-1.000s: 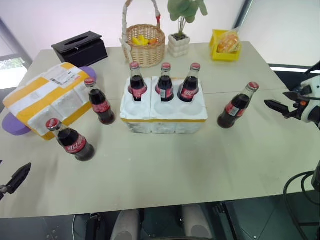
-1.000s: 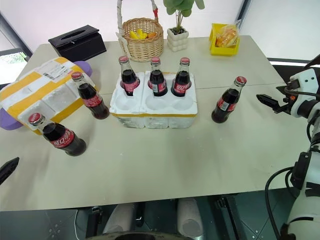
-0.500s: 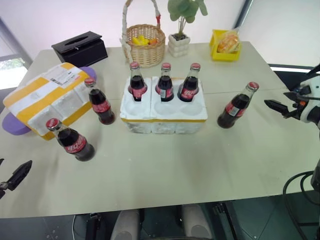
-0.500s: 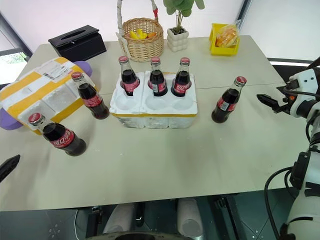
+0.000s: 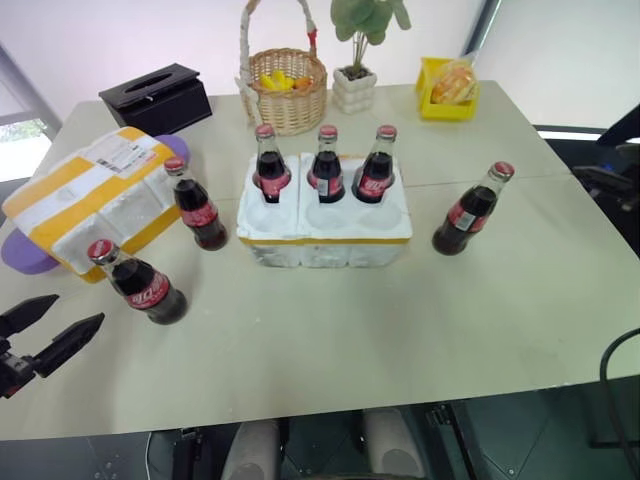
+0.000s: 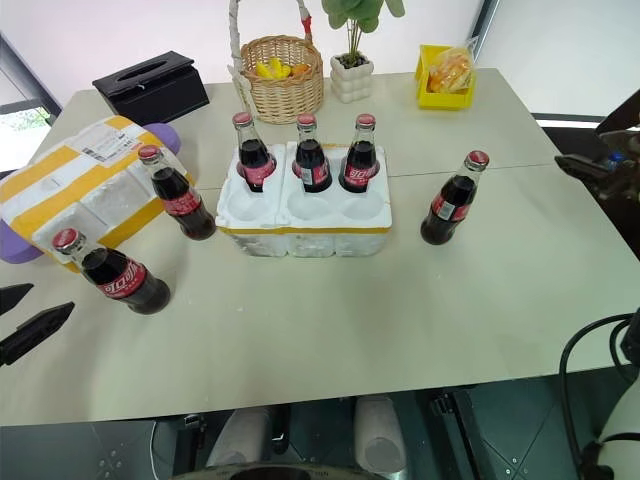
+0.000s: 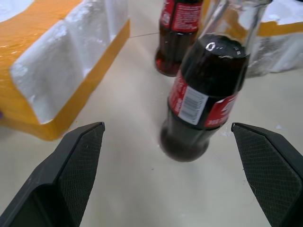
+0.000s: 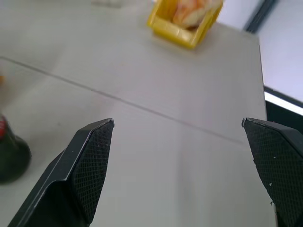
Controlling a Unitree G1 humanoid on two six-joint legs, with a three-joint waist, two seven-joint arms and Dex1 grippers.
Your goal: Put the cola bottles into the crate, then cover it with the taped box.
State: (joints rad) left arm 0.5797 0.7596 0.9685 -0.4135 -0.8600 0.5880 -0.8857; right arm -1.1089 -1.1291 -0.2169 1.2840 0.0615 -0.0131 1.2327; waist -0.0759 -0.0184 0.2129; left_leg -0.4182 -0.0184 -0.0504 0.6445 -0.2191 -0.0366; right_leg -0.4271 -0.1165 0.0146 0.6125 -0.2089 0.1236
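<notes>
Since a second ago the left claw (image 5: 50,335) has come further in over the worktop's (image 5: 330,320) near left edge, both fingers showing spread, while the right claw (image 6: 600,170) has lifted toward the far right edge.

Head views: three cola bottles (image 5: 325,165) stand in the back wells of the crate (image 5: 325,225); its front wells are empty. One bottle (image 5: 470,210) stands on the worktop well right of the crate, one (image 5: 195,205) just left of it beside the taped box (image 5: 90,200), and one (image 5: 140,282) nearer, in front of the box. A wicker basket (image 5: 285,90), a black tissue box (image 5: 155,98), a potted plant (image 5: 358,80) and a yellow bin (image 5: 447,88) line the far side.

Left wrist view: the spread fingers (image 7: 71,161) frame the near bottle without touching it.

Right wrist view: the right claw's fingers (image 8: 85,165) stand wide apart and empty over bare worktop.
</notes>
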